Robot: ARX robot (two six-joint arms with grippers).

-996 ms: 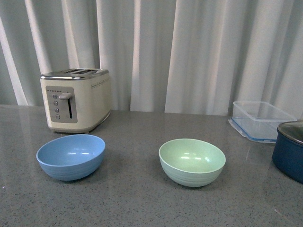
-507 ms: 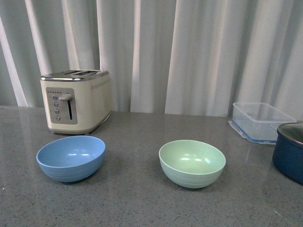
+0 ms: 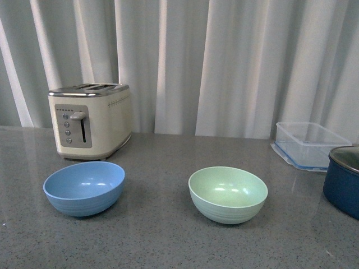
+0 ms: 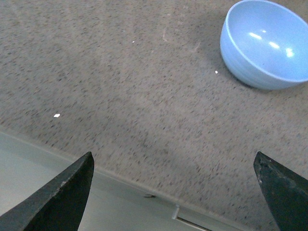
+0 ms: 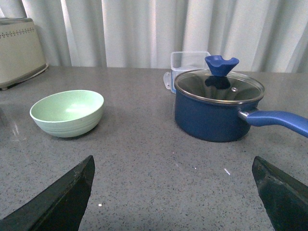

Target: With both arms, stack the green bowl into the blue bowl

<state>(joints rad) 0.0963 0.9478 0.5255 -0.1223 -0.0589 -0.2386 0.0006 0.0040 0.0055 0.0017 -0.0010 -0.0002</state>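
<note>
Pale mint green bowl [image 3: 228, 194], upright, ribbed.

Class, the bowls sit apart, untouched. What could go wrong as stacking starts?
The green bowl has smooth curved walls; the open right gripper may slip off its rim.
The pot stands near it; a wide reach could knock it.
The blue bowl looks similarly sized; nesting might jam.
</note>
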